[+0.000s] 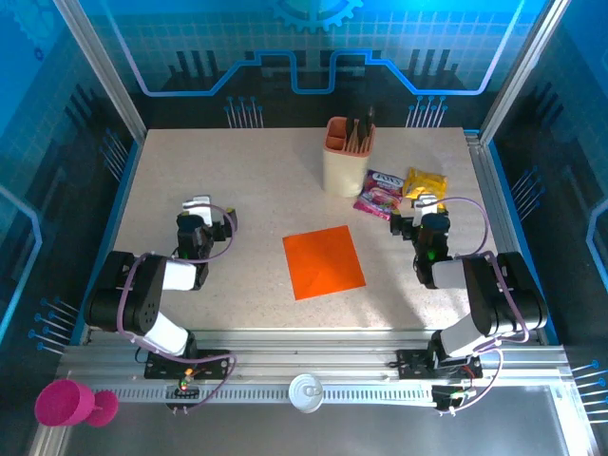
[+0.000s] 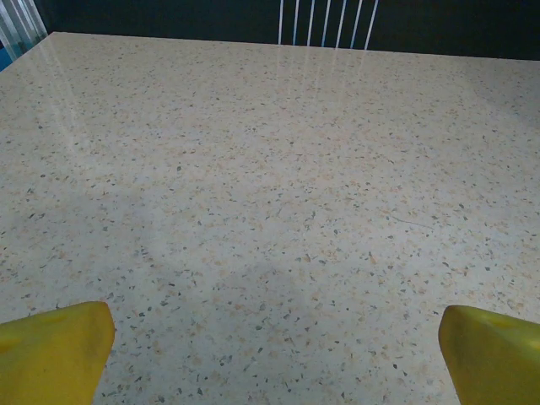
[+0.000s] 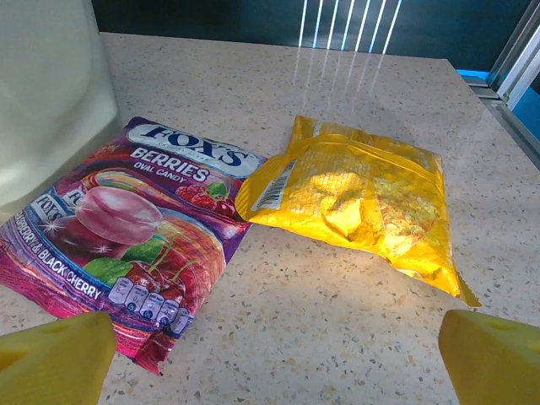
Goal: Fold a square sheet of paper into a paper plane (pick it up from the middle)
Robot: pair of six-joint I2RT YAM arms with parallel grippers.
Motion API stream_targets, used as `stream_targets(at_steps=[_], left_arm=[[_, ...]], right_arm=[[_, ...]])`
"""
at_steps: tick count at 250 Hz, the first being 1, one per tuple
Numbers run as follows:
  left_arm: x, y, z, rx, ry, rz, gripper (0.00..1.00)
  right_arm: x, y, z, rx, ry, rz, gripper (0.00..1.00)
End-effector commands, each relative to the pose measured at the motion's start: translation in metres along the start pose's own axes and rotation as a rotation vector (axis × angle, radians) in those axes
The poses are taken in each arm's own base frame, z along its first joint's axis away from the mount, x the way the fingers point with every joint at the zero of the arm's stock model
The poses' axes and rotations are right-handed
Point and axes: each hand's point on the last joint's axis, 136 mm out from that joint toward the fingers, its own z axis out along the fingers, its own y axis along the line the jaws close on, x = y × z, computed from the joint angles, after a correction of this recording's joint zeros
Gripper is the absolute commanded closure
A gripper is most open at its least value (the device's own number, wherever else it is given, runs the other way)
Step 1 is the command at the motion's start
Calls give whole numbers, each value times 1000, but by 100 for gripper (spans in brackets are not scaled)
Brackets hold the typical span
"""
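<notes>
Barely begun, judging by the layout. Done so far: nothing visible in the way of folds. Left to do: the pick-up from the middle, every crease, and the dart shape itself.

Lying flat on the bench point(image 1: 237, 171), roughly central between the two arms and well apart from both: the square sheet of paper point(image 1: 324, 262), bright orange, turned slightly askew to the bench edges. No paper plane as yet.

Left gripper point(image 1: 198, 211) spread wide and pinching nothing, poised over bare speckled bench to the left of the sheet, yellow fingertips point(image 2: 51, 354) far apart at the lower corners of its wrist view. Right gripper point(image 1: 425, 214) likewise spread and empty, to the right of the sheet, facing the pink snack packet point(image 3: 126, 228) and the yellow snack packet point(image 3: 363, 198), those two touching or overlapping at one edge, just beside the pen cup point(image 1: 346, 157).

Hard to make out from above: a faint diagonal line across the sheet, possibly a light crease, possibly mere shading. Cut off in both wrist views: most of each finger. Too small to name: the contents of the cup. Partly masked by cabling: the exact jaw outlines in the top view.
</notes>
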Motion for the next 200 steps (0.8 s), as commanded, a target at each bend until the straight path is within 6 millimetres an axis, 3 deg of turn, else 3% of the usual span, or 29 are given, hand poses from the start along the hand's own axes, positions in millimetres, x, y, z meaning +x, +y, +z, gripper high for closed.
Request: stream_targets(at_steps=[1, 200], left_arm=[[-7, -4, 2, 19, -28, 17, 0], [-7, 0, 4, 34, -9, -10, 0]], right_arm=[[-11, 1, 2, 1, -38, -5, 1], [-10, 1, 2, -18, -35, 7, 1]])
